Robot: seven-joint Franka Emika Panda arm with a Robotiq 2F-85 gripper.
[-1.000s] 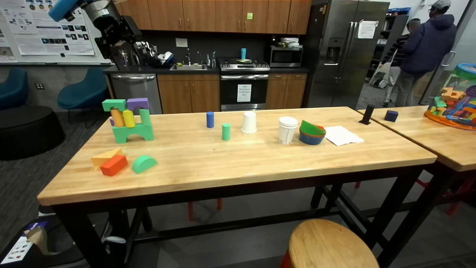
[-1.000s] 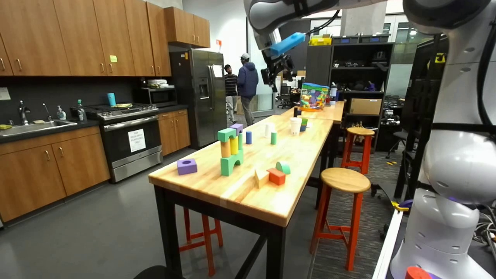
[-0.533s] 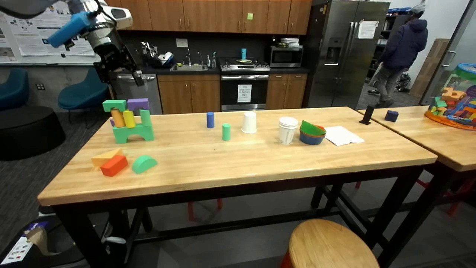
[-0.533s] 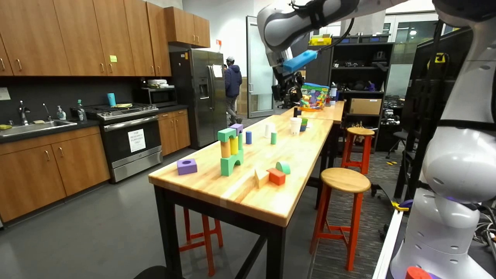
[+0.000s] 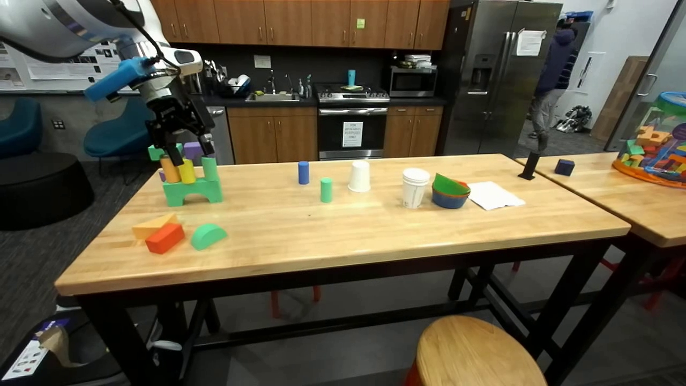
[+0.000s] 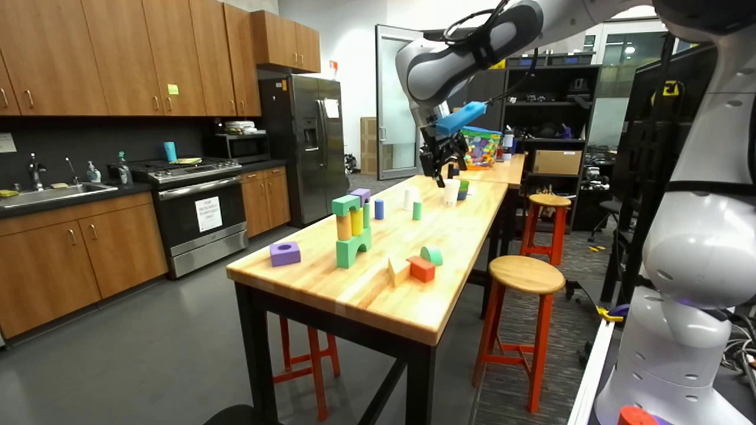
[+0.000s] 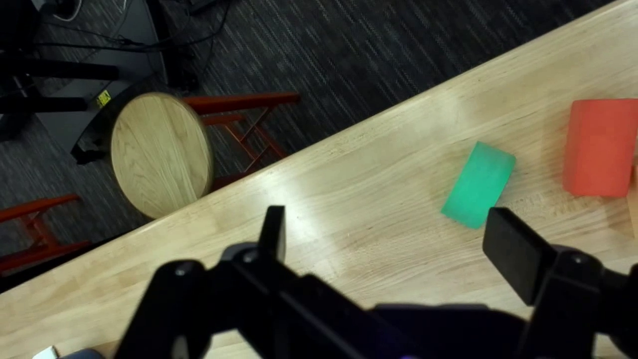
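My gripper [image 7: 387,222] stands open above the wooden table [image 7: 349,164], with nothing between its fingers. In the wrist view a green half-round block [image 7: 478,184] lies just past the tip of the right-hand finger, apart from it in height. A red block [image 7: 600,147] lies farther right, partly cut off. In an exterior view the gripper [image 5: 193,153] overlaps the top of a block tower: green arch base [image 5: 193,191], orange cylinder [image 5: 170,170] and yellow cylinder [image 5: 187,171]. Elsewhere the gripper [image 6: 452,174] appears well apart from that tower, whose green top piece [image 6: 345,205] is fully visible.
A blue cylinder [image 5: 303,172], a green cylinder [image 5: 326,190], an upturned white cup [image 5: 359,176], stacked white cups [image 5: 414,187] and bowls [image 5: 450,198] stand along the table. A purple block [image 6: 284,254] sits near one corner. Stools [image 6: 525,274] flank the table.
The arm has come down toward the table, the gripper lowering in both exterior views. Its jaws stay open. The blocks have not moved; people in the background have walked toward the fridge.
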